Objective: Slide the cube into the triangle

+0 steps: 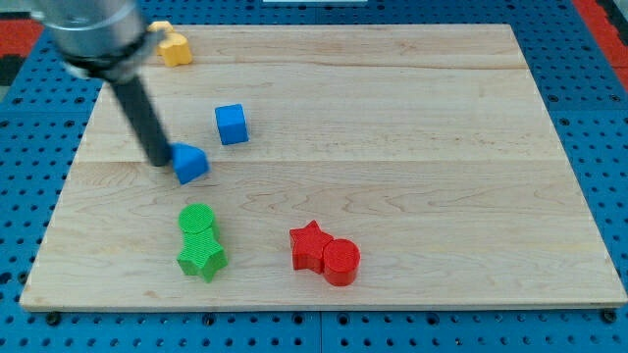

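A blue cube [232,124] sits on the wooden board in the upper left part of the view. A blue triangle block [190,162] lies just below and to the left of it, a small gap apart. My tip [160,161] is at the triangle's left side, touching or nearly touching it. The dark rod slants up to the view's top left.
A yellow block [174,46] lies near the board's top left corner. A green cylinder [197,222] and a green star [202,258] sit together at lower left. A red star [309,246] and a red cylinder [341,262] touch at lower middle.
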You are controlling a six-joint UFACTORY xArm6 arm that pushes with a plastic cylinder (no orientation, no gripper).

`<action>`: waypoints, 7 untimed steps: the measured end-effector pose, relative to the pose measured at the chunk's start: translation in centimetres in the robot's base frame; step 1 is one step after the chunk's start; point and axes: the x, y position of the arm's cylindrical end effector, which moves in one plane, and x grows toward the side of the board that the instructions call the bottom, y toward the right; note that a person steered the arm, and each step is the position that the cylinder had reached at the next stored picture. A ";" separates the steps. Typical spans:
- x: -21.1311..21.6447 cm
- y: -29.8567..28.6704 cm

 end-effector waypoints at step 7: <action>-1.1 5.6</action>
